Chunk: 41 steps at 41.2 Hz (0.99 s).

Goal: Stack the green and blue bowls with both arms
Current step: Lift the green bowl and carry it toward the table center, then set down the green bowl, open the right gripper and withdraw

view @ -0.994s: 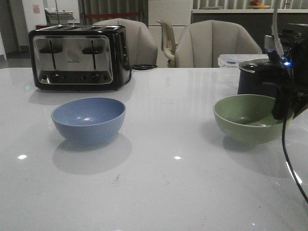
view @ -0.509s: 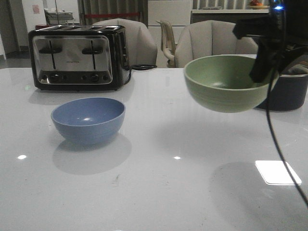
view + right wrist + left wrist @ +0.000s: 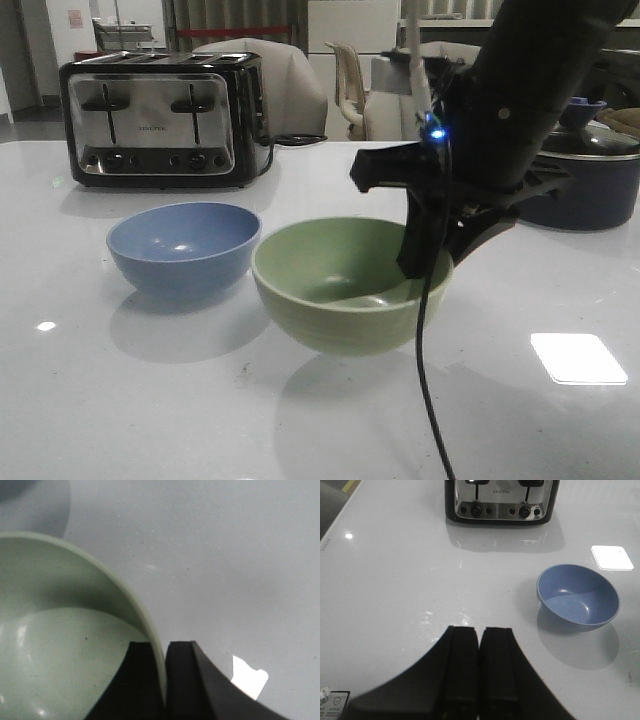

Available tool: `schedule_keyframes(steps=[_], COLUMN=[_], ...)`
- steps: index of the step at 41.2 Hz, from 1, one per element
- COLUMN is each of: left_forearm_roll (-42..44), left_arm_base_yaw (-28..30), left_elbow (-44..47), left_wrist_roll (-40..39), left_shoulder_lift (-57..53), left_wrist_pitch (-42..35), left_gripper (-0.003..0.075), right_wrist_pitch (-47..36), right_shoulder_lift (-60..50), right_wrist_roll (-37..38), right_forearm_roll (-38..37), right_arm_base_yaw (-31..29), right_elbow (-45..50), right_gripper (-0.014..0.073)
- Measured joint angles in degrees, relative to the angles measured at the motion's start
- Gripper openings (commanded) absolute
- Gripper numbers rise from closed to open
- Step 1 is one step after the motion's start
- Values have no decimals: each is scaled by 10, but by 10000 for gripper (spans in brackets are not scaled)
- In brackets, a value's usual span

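Note:
The green bowl [image 3: 345, 285] hangs a little above the white table, just right of the blue bowl [image 3: 184, 248], which rests on the table. My right gripper [image 3: 425, 258] is shut on the green bowl's right rim, one finger inside and one outside; the rim [image 3: 150, 630] shows between the fingers in the right wrist view. My left gripper [image 3: 479, 635] is shut and empty, over bare table, apart from the blue bowl [image 3: 577, 596] in the left wrist view. The left arm does not show in the front view.
A black-and-steel toaster [image 3: 165, 120] stands at the back left behind the blue bowl. A dark lidded pot [image 3: 590, 180] sits at the back right behind my right arm. Chairs stand beyond the table's far edge.
My right gripper has lifted the green bowl from the table's right side and carried it left, close beside the blue bowl. The blue bowl has not moved.

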Motion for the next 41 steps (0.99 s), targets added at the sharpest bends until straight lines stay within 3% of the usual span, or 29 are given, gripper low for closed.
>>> schedule_keyframes(steps=[8, 12, 25, 31, 41], left_forearm_roll=[0, 0, 0, 0, 0], left_arm_base_yaw=[0, 0, 0, 0, 0], left_elbow=[0, 0, 0, 0, 0], left_wrist_roll=[0, 0, 0, 0, 0], left_shoulder_lift=[0, 0, 0, 0, 0], left_wrist_pitch=[0, 0, 0, 0, 0], left_gripper=[102, 102, 102, 102, 102], right_wrist_pitch=[-19, -21, -22, -22, -17], right_shoulder_lift=[25, 25, -29, -129, -327], right_wrist_roll=[-5, -5, -10, -11, -13], right_forearm_roll=[1, 3, -23, -64, -124], right_arm_base_yaw=[0, 0, 0, 5, 19], right_elbow=[0, 0, 1, 28, 153], right_gripper=[351, 415, 409, 409, 409])
